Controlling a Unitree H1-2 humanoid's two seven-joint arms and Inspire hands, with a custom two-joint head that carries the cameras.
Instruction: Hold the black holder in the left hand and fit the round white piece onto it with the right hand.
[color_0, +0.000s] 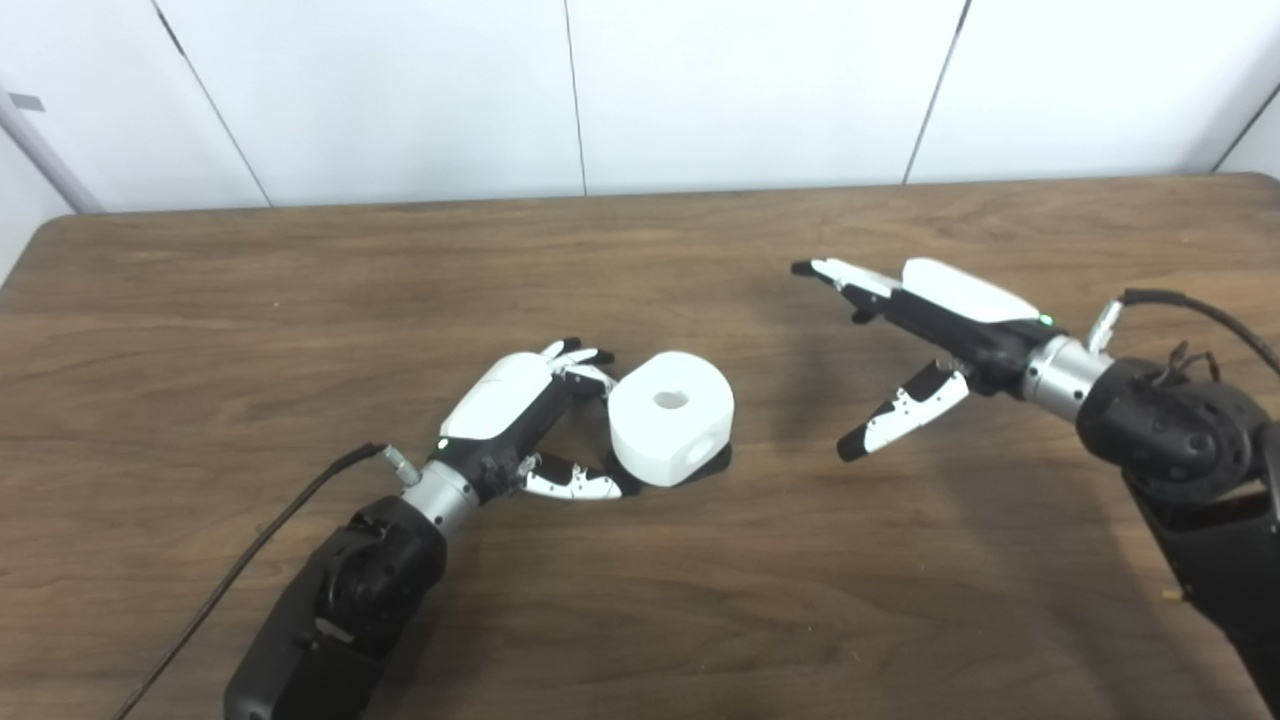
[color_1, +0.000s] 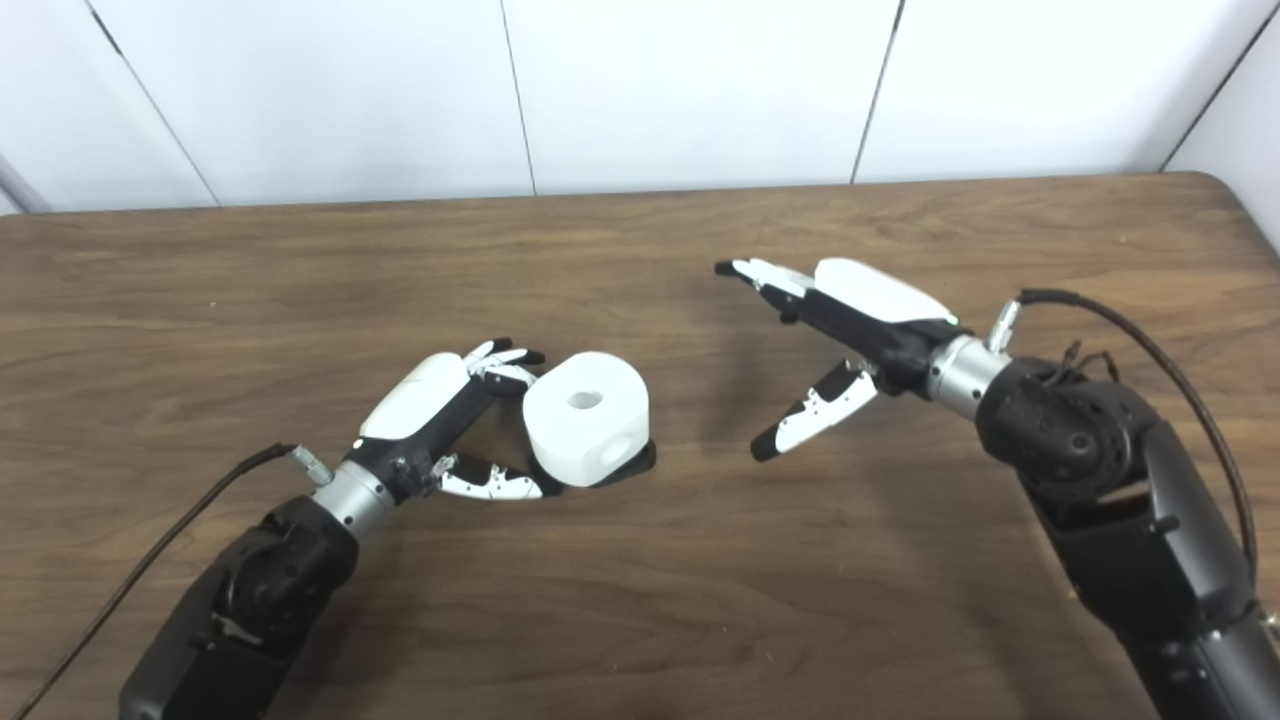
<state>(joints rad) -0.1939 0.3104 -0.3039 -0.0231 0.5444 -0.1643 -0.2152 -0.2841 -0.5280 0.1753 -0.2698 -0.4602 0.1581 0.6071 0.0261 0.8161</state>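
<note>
Left eye view: left hand (color_0: 520, 420) holds the black holder under the white piece (color_0: 671, 417) — a smooth rounded block with a hole on top — only a dark edge showing underneath. Right hand (color_0: 925, 330) hovers apart over the wood-grain table (color_0: 300, 300) — fingers spread, empty.
</note>
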